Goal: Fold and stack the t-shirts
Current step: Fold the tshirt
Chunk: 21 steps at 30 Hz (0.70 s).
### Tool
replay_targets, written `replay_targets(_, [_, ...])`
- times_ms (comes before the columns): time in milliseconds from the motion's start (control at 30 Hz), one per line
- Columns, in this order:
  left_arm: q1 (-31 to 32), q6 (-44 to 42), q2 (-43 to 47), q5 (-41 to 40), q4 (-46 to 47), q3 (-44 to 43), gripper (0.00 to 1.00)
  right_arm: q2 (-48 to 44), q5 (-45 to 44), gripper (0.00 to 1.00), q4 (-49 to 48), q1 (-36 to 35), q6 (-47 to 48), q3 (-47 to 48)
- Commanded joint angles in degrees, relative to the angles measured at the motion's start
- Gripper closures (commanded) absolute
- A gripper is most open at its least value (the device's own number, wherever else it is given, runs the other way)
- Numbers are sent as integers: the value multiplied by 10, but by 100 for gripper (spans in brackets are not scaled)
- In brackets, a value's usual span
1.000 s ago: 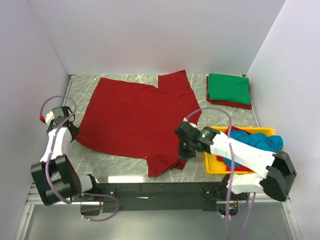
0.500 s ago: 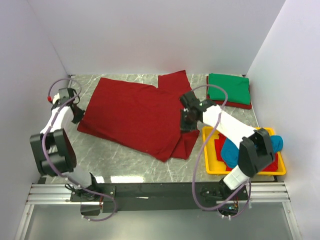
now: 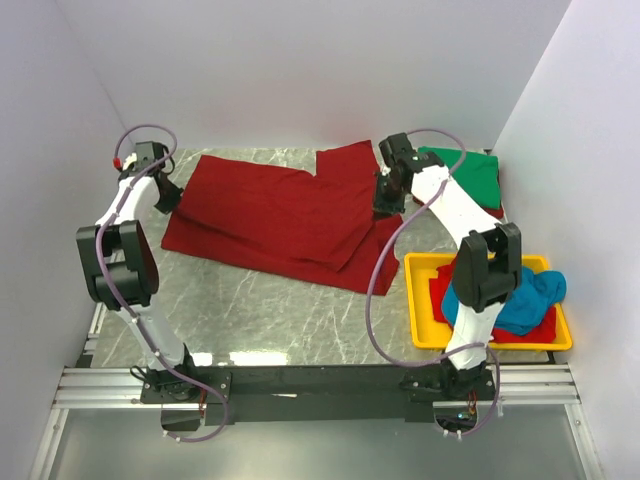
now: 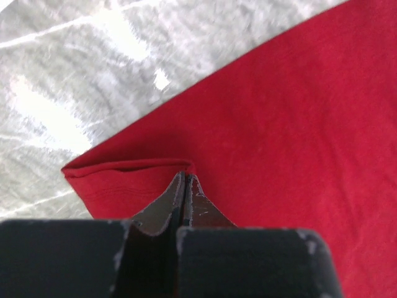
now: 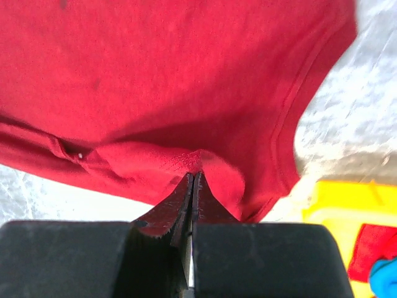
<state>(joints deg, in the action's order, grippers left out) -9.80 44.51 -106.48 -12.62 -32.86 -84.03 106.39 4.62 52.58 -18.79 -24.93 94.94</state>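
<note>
Gripping dark red t-shirt (image 3: pixel 270 210) at both ends, left gripper (image 3: pixel 165 195) clamped tight on its left corner, right gripper (image 3: pixel 383 205) clamped tight on its right edge, cloth doubled over across far half of table (image 3: pixel 280 310), folded green t-shirt (image 3: pixel 460 175) far right, teal t-shirt (image 3: pixel 525 300) in yellow tray (image 3: pixel 420 300).

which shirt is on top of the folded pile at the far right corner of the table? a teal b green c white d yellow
b, the folded green t-shirt tops that pile, while the teal t-shirt is bunched in the yellow tray.
</note>
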Motion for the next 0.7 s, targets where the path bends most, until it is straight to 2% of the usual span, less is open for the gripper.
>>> replay_targets(0, [0, 18, -14, -23, -18, -49, 99, 27, 5, 100, 28, 10, 28, 53])
replay_targets(167, [0, 40, -21, -52, -22, -61, 99, 51, 1, 100, 40, 22, 36, 94])
replay_targets(667, [-1, 86, -36, -53, -17, -61, 99, 69, -1, 100, 48, 57, 52, 128])
